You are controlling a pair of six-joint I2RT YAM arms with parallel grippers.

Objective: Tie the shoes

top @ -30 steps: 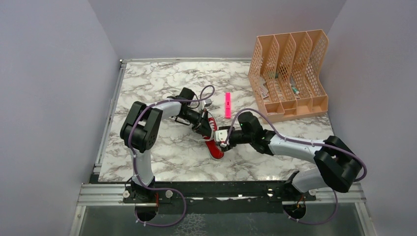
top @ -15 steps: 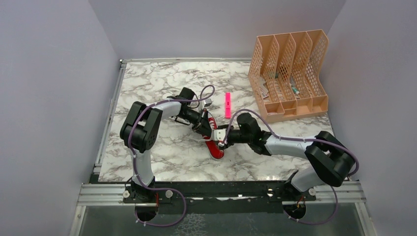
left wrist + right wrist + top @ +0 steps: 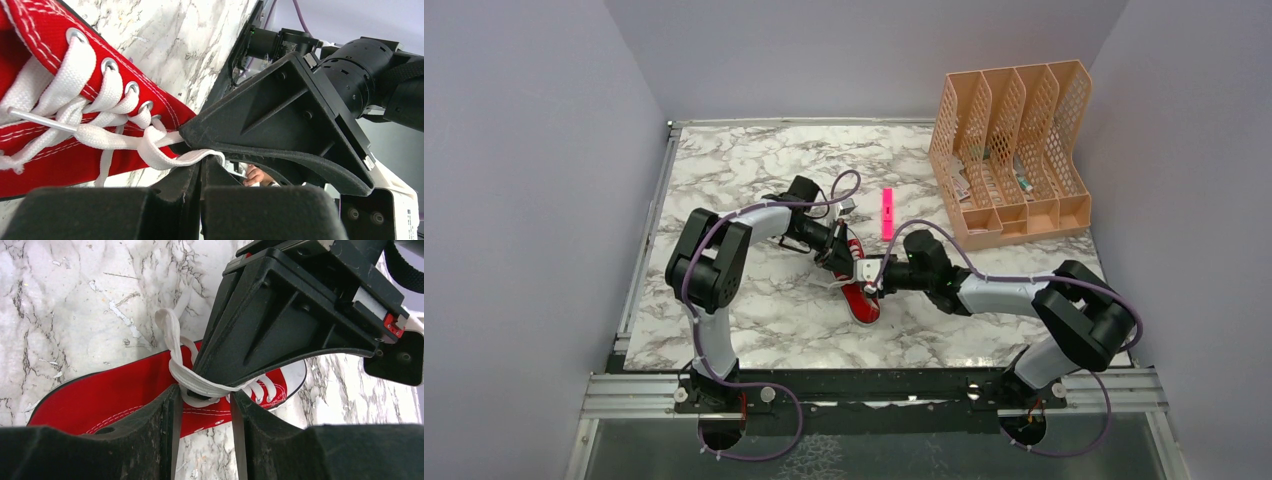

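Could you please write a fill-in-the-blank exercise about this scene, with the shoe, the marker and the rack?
1. The shoe on the table is ___.
2. The left pincer is shut on a lace whose colour is ___.
3. The marker lying beyond the shoe is ___.
4. The rack stands in the table's far ___ corner.

Missing words: red; white; pink; right

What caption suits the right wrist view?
Right gripper straddles the red sneaker's white lace loop on the marble table, close under the left arm's black finger.
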